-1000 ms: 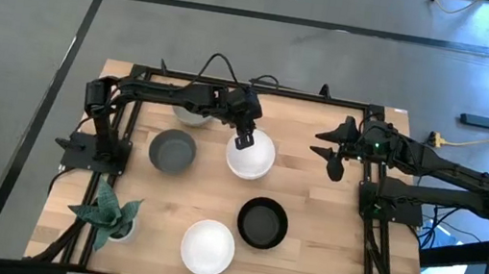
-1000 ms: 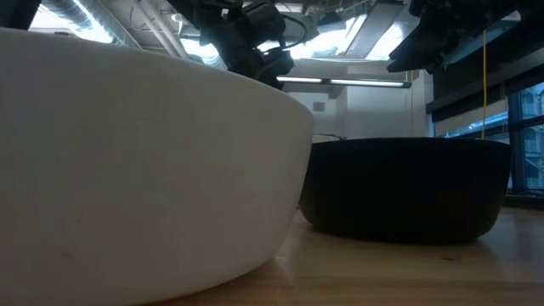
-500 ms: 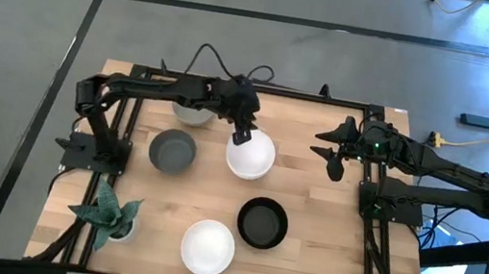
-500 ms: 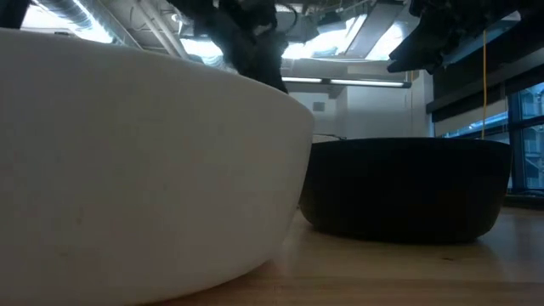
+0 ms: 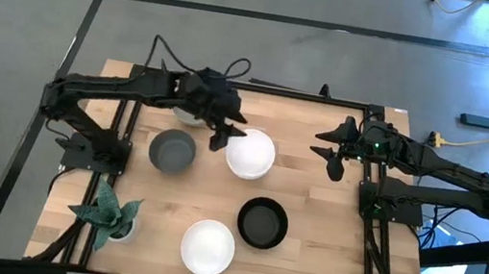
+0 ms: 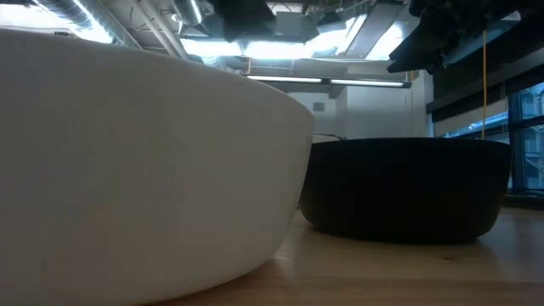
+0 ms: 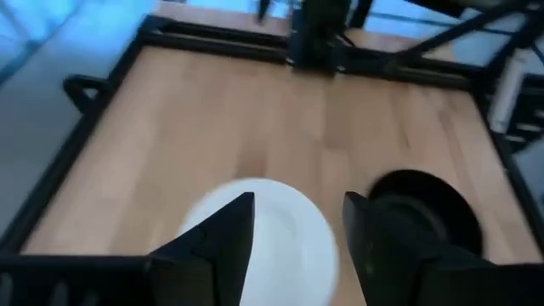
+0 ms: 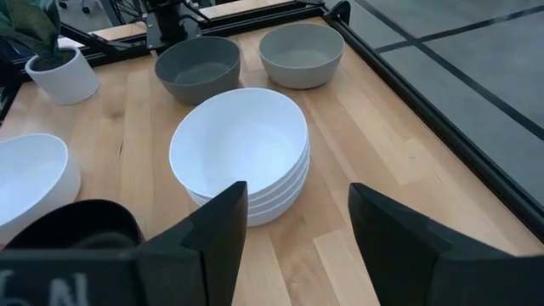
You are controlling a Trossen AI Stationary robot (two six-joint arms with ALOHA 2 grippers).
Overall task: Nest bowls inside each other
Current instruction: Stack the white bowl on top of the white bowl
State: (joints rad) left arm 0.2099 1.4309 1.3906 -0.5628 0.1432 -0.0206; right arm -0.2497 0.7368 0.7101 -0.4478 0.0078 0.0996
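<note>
Left gripper (image 5: 223,136) hangs fingers apart, empty, at the left rim of the stack of white bowls (image 5: 251,154), smooth glossy rounds nested together mid-table. Outward: dark grey bowl (image 5: 171,150) to its left, light grey bowl (image 5: 192,113) half under the arm, matte black bowl (image 5: 263,223) and a single white bowl (image 5: 208,247) nearer the front of the wooden table (image 5: 328,227). Right gripper (image 5: 333,158) waits open at the right edge.

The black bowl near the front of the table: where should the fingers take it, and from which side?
Probably the rim, from above. The black bowl stands upright and open, so one finger could go inside and one outside the wall. Its far-right rim looks best, away from the lone white bowl close at its front left.
</note>
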